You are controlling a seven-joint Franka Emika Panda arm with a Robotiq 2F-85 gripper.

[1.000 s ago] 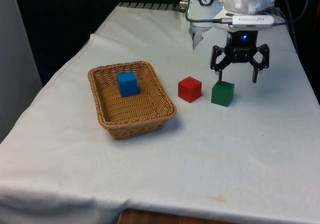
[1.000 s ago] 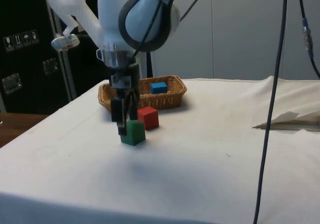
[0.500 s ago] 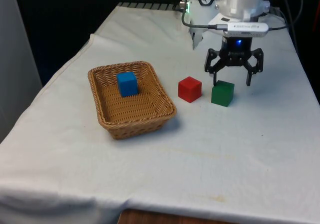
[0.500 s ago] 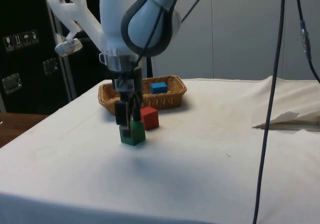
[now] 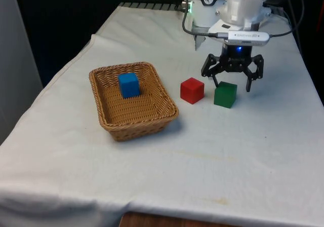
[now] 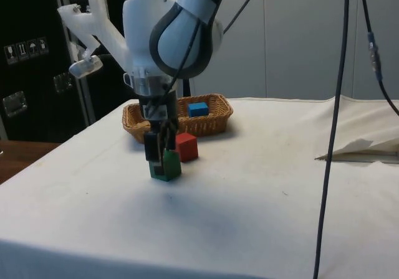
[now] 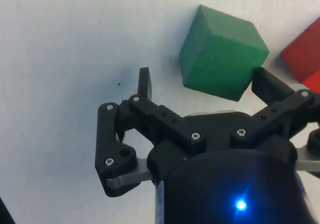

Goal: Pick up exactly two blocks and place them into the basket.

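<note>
My end effector (image 5: 232, 80) sits right of centre in the upper half of the front view, fingers spread apart, nothing held, low over the green block (image 5: 225, 95). In the side view the end effector (image 6: 159, 156) is at the block's (image 6: 165, 165) top, left of centre. In the wrist view the green block (image 7: 222, 53) is off to one finger's side, not centred in the gap; one finger tip is touching or almost touching its corner.

Blue block (image 5: 129, 84) already lies in the basket (image 5: 109, 124), left of centre in the front view. So two more to go; I judge green is the pick in hand.

To do it well: shift sideways so the block sits between both fingers, square the fingers to its flat faces since it looks turned relative to them, then go down and close. Descending as I am now risks a finger landing on the block's top edge and knocking it.

Red block (image 5: 192, 90) stands just beside green on the front view's left, a small gap between. The finger on that side needs to fit that gap without nudging red.

Room: worktop (image 5: 243, 151) is bare across the lower frame and right side. The route to the basket runs leftward over red, so lift above it and above the basket's rim. The worktop's right edge is near in the front view, but I'm moving away from it.
</note>
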